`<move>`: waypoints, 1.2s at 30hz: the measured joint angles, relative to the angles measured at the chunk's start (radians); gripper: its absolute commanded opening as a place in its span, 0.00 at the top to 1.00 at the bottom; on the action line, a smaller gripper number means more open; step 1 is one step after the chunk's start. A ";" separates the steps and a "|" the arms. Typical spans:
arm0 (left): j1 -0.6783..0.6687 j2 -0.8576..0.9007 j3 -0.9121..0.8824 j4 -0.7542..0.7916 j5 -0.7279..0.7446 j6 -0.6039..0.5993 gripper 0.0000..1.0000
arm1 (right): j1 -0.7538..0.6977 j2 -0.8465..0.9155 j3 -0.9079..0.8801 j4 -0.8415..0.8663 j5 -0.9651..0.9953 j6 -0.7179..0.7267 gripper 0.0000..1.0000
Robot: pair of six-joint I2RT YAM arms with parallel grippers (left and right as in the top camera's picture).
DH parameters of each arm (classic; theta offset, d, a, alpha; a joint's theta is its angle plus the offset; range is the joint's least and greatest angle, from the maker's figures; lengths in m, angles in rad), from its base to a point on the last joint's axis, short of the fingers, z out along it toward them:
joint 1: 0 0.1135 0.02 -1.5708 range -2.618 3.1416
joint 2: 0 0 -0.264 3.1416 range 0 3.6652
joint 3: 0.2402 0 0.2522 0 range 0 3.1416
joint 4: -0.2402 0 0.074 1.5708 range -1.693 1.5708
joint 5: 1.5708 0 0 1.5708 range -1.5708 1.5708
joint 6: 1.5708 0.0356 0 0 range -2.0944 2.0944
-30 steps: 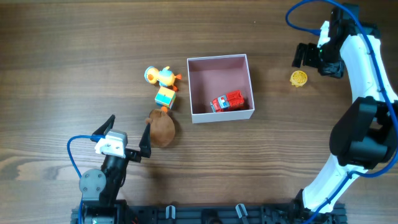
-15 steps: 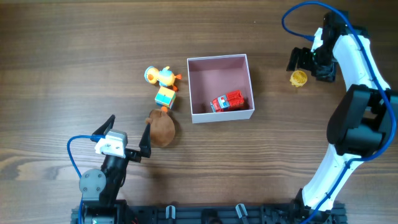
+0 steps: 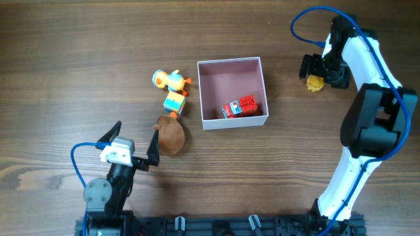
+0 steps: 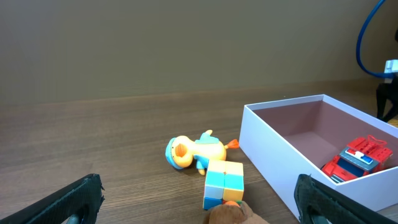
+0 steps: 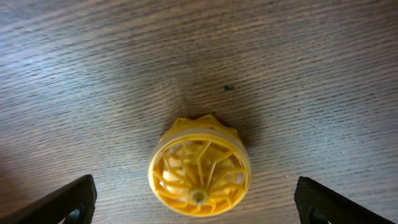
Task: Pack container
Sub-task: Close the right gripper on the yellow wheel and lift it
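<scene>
My right gripper [image 3: 314,72] hangs over a yellow wheel [image 5: 199,165] at the far right of the table [image 3: 79,52], so I judge the step in hand is picking that wheel up. The container [image 3: 235,121] sits mid-table, well apart from the wheel, with a red truck [image 3: 239,107] in its near right corner. Left of it lie a brown plush [image 3: 172,136], a duck [image 3: 172,80] and a cube [image 3: 174,103]. To do this well I would come straight down with the wheel centred between the fingers, close on its rim rather than its spokes, and lift clear before crossing to the container. I would then release over the bare pink floor, away from the truck. The wheel looks round and light, so an off-centre pinch would likely squirt it aside. The right jaws stand wide, each finger well outside the wheel, touching and holding nothing. My left gripper [image 3: 136,131] is likewise spread and empty, the plush just beside one finger.
</scene>
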 measured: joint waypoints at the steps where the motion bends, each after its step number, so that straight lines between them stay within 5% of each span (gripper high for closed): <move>1: 0.000 0.000 0.000 0.000 0.000 0.000 0.00 | 0.000 0.003 0.000 0.000 0.001 0.000 0.00; 23: 0.000 0.000 0.000 0.000 0.000 0.000 0.00 | 0.000 0.060 0.000 0.030 0.019 -0.046 0.00; 33: 0.000 0.000 0.000 0.000 0.000 0.000 0.00 | 0.000 0.061 0.000 0.048 0.019 -0.079 0.48; 36: 0.000 0.000 0.000 0.000 0.000 0.000 0.00 | 0.000 0.061 0.000 0.051 0.023 -0.085 0.53</move>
